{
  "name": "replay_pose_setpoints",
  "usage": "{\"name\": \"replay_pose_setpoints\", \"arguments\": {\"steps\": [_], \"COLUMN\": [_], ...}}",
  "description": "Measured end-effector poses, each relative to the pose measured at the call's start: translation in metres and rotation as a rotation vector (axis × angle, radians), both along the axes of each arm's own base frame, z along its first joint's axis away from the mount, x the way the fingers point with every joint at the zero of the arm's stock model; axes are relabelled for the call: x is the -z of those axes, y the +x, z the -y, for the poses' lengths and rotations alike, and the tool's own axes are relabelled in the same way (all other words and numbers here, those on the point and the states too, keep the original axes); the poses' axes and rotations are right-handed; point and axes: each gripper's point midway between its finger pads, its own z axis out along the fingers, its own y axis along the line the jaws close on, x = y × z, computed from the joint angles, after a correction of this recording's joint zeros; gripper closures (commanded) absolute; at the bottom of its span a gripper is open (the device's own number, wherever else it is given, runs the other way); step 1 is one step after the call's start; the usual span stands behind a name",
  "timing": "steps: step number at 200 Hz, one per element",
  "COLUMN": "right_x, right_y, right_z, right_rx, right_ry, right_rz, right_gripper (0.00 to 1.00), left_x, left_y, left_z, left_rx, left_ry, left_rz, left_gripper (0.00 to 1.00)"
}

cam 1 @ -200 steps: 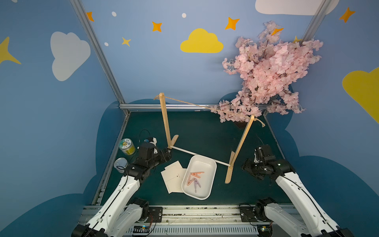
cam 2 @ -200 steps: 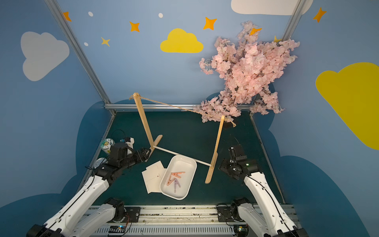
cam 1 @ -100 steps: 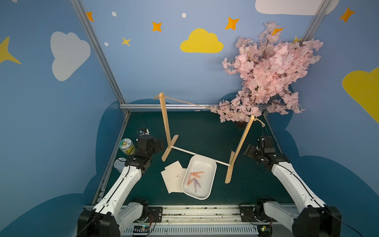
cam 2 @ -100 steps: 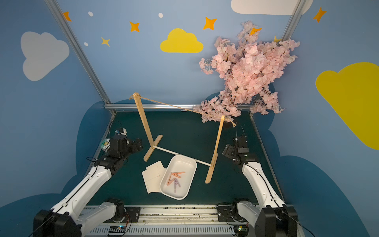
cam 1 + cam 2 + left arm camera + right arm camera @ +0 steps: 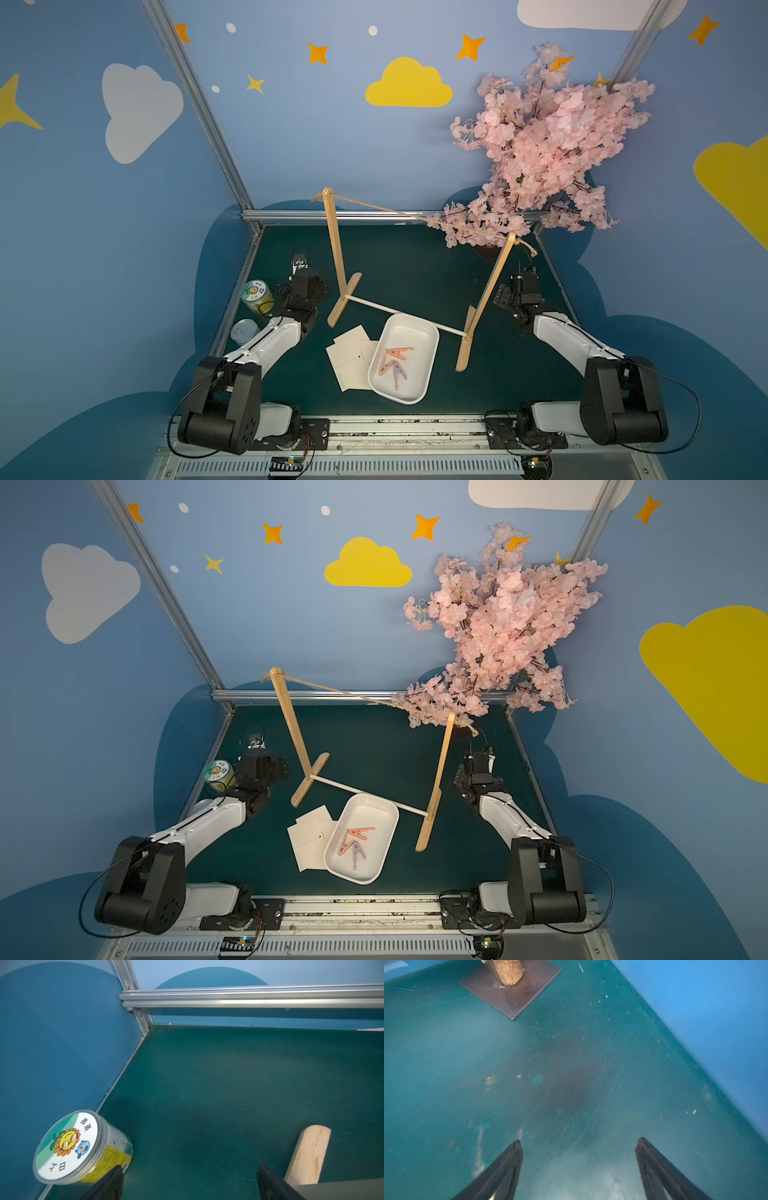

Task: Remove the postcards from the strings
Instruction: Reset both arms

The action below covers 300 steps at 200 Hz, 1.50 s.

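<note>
Green desk (image 5: 415, 270) and blue cloud walls all around. Both arms have just pulled back to the sides. The left hand (image 5: 190, 1167) and the right hand (image 5: 579, 1140) are open wide and empty. The postcards (image 5: 351, 359) lie on the desk, right beside the white tray (image 5: 432, 361). The string (image 5: 415, 217) hangs bare, so the job isn't done yet. Only the top views show the cards; the wrist views miss them.

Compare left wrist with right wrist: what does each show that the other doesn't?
Left wrist only: jar, rack foot, metal rail. Right wrist only: brown base plate with a wooden trunk. Both: green mat, blue wall, and an open, empty gripper: left gripper, right gripper. Neither shows the postcards.
</note>
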Motion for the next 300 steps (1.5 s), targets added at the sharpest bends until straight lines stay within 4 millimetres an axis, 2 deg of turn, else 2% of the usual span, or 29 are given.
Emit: {"name": "replay_pose_setpoints", "arguments": {"steps": [33, 68, 91, 114, 137, 185, 234, 300], "right_x": [-0.006, 0.008, 0.021, 0.026, 0.019, 0.011, 0.012, 0.014], "right_y": [0.013, 0.019, 0.019, 0.022, 0.027, 0.033, 0.031, 0.027], "right_z": [0.0, 0.002, 0.0, -0.005, -0.009, -0.014, -0.016, -0.021], "right_rx": [-0.046, -0.09, -0.121, -0.157, -0.183, -0.204, -0.22, -0.253], "right_ry": [-0.051, -0.126, -0.15, -0.161, -0.17, -0.171, -0.162, -0.154], "right_rz": [0.085, 0.12, 0.126, 0.14, 0.179, 0.219, 0.232, 0.259], "right_gripper": [0.14, 0.14, 0.13, 0.13, 0.13, 0.13, 0.13, 0.12], "left_x": [0.037, 0.051, 0.051, 0.049, 0.048, 0.059, 0.05, 0.05], "left_y": [-0.007, 0.004, 0.009, 0.013, 0.014, 0.004, 0.008, 0.009], "left_z": [-0.003, 0.001, 0.004, -0.002, -0.005, 0.008, 0.012, 0.014], "left_rx": [0.035, 0.084, 0.117, 0.134, 0.155, 0.239, 0.264, 0.275], "left_ry": [0.046, 0.048, 0.02, -0.023, -0.068, -0.122, -0.13, -0.135], "left_rz": [-0.022, -0.003, 0.012, 0.033, 0.053, 0.07, 0.111, 0.115], "left_gripper": [0.01, 0.01, 0.01, 0.01, 0.01, 0.01, 0.01, 0.01]}}
